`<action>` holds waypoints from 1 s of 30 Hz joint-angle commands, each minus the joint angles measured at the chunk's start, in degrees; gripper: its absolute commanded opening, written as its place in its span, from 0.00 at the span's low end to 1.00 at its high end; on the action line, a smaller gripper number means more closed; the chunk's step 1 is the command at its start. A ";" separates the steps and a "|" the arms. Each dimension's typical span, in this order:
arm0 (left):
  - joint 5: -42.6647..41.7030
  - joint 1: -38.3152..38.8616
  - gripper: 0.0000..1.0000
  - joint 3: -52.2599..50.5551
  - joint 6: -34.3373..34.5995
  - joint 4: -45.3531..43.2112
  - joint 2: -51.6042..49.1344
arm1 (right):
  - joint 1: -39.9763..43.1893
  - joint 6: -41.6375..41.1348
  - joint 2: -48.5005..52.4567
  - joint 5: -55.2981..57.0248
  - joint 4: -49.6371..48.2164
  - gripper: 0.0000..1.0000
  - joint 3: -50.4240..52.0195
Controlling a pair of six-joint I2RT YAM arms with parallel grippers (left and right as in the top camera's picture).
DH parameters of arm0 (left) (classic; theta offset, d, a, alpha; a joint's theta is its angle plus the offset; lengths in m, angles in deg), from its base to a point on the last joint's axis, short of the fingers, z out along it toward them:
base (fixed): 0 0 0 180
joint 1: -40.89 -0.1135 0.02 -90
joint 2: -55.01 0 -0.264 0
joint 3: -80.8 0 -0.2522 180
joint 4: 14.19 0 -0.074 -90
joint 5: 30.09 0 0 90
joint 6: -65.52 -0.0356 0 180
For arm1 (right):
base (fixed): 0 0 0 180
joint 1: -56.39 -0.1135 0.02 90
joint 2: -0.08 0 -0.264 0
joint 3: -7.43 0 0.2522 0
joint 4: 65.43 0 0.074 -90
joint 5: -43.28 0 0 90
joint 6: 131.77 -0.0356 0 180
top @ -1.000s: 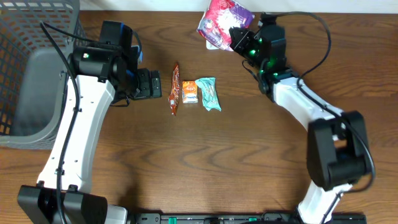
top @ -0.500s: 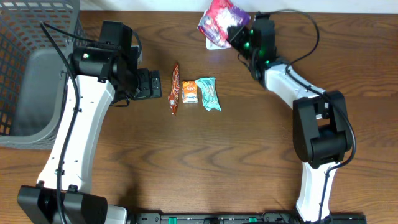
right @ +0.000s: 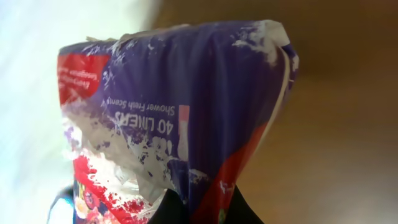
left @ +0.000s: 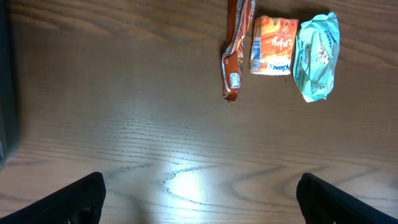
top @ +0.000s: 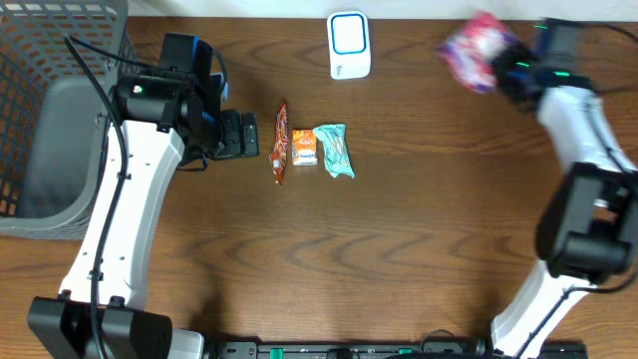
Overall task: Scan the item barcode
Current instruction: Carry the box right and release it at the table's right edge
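Right claw (right: 199, 210) clenched on pack (top: 476, 52) at bench's far-right corner, scanner (top: 349, 44) at far edge, left claw (left: 199, 194) released near snacks (top: 305, 148), basket (top: 40, 60) at left edge

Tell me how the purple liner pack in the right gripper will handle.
Probably floppy: the purple pack is crinkled film. Likely light, since the right gripper holds it by one pinched edge; it may swing. Glossy film could slip.

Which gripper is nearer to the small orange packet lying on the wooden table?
Left. The left gripper sits close beside the small orange packet; the right gripper is far across the table, shut on a purple plastic pack.
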 commanded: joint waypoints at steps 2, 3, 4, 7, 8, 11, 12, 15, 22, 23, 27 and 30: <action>0.55 -0.02 0.98 -0.22 0.28 0.15 -0.11 | 9.53 0.11 -1.57 2.34 8.22 0.01 -0.90; 0.55 -0.02 0.98 -0.22 0.28 0.15 -0.11 | 11.23 0.11 -1.57 3.04 9.22 0.01 -0.72; 0.55 -0.02 0.98 -0.22 0.28 0.15 -0.11 | 12.72 0.13 -1.57 3.45 9.79 0.01 -0.57; 0.55 -0.02 0.98 -0.22 0.28 0.15 -0.11 | 16.50 2.69 -1.31 3.28 9.92 0.29 -0.48; 0.55 -0.02 0.98 -0.22 0.28 0.15 -0.11 | 17.42 3.26 -1.14 2.91 9.97 0.40 -0.48; 0.55 -0.02 0.98 -0.22 0.28 0.15 -0.11 | 18.62 3.37 -0.68 2.21 10.58 0.73 -0.46; 0.55 -0.02 0.98 -0.22 0.28 0.15 -0.11 | 18.69 3.39 -0.63 1.90 10.75 0.76 -0.46; 0.55 -0.02 0.98 -0.22 0.28 0.15 -0.11 | 18.40 5.49 -0.70 -1.46 10.67 0.80 -0.48; 0.55 -0.02 0.98 -0.22 0.28 0.15 -0.11 | 17.64 9.51 -4.66 -11.85 9.70 0.76 -0.48; 0.55 -0.02 0.98 -0.22 0.28 0.15 -0.11 | 17.22 10.27 -6.62 -11.85 9.94 0.76 -0.48; 0.55 -0.02 0.98 -0.22 0.28 0.15 -0.11 | 15.37 16.94 -12.70 -12.96 10.01 0.78 -0.48; 0.55 -0.02 0.98 -0.22 0.28 0.15 -0.11 | 12.94 25.24 -16.59 -17.46 10.99 0.79 -0.48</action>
